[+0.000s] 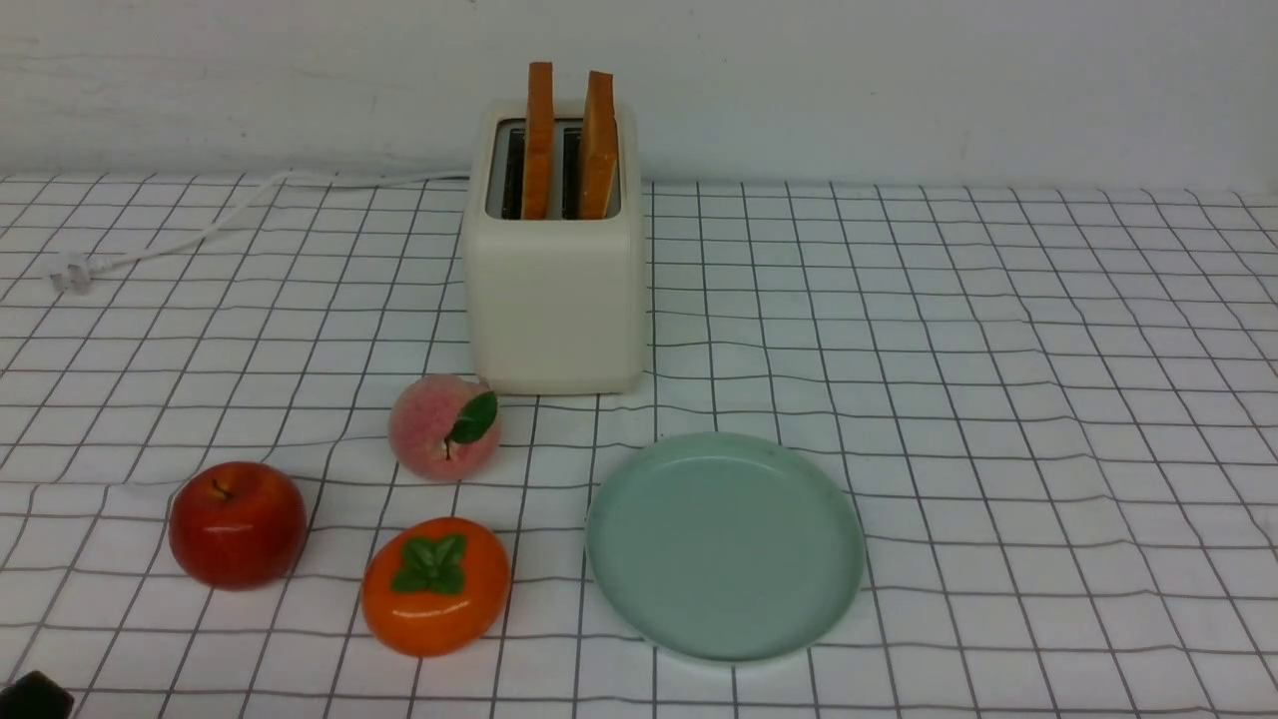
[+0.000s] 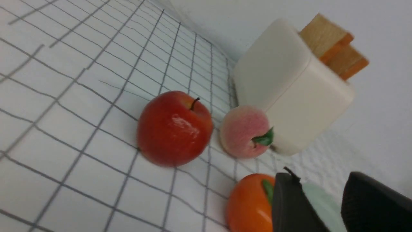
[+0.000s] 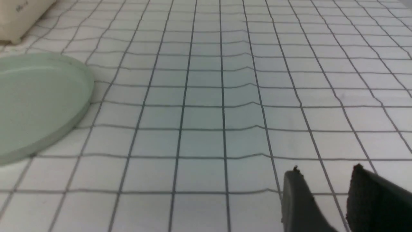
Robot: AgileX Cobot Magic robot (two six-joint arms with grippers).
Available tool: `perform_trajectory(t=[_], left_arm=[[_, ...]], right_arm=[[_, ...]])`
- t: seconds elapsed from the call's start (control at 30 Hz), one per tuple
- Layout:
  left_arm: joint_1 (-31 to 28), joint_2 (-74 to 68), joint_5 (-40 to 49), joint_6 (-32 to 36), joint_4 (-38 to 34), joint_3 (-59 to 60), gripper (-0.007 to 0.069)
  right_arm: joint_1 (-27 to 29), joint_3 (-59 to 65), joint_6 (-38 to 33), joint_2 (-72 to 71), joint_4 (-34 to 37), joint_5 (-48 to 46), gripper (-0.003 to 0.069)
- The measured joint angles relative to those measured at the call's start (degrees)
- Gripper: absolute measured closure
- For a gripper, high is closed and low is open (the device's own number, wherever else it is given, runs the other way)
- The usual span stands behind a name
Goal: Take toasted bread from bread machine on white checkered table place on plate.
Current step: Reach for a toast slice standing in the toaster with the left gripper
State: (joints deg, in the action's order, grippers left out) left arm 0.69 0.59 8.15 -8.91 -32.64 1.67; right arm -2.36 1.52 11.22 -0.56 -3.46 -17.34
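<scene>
Cream bread machine (image 1: 554, 300), faint marking (image 3: 21, 7) (illegible), toasted bread (image 1: 539, 140) upright

The right wrist view's edge crops the plate (image 3: 38, 96) and — all but a corner — the bread machine (image 3: 19, 17).

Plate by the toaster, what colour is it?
Pale mint green, plain all over. The plate shows best in the front view.
</scene>
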Motion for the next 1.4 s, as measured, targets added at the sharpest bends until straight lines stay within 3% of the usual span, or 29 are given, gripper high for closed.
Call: perform_trajectory(t=[0.2, 0.33, 0.43, 0.6, 0.8, 0.97, 1.13, 1.4], left_arm=[[0.0, 0.0, -8.15, 0.0, -14.54, 0.0, 0.0386], [0.01, 0.0, -7.13, 1.66, -17.18, -0.77, 0.0398], [0.12, -0.59, -1.9, 7.86, -15.7, -6.14, 0.0477], [0.12, -10.42, 3.87, 17.79, -14.37, -16.67, 0.0638], [0.12, -28.65, 10.22, 28.11, -14.01, -28.91, 0.0638], [0.12, -44.67, 13.97, 33.5, -13.89, -39.37, 0.0638], [1.24, -54.96, 15.24, 38.28, -15.17, -47.3, 0.0638], [15.5, -68.66, 7.83, 41.78, -11.86, -58.54, 0.0638]], right_arm=[[0.0, 0.0, 9.75, 0.0, 8.12, 11.21, 0.042], [0.0, 0.0, 15.1, 0.0, 10.18, 17.34, 0.0431], [0.0, -2.27, 16.92, 0.52, 9.3, 16.46, 0.0477], [-0.07, -13.36, 17.12, 8.38, 6.1, 5.78, 0.0587], [-4.42, -30.02, 2.88, 22.19, 7.16, -15.22, 0.064], [-8.54, -39.62, -9.9, 31.16, 15.51, -28.78, 0.0638], [-9.11, -42.34, -14.75, 34.42, 19.49, -30.78, 0.0638], [-9.11, -46.02, -17.92, 35.1, 22.19, -31.39, 0.0635]])
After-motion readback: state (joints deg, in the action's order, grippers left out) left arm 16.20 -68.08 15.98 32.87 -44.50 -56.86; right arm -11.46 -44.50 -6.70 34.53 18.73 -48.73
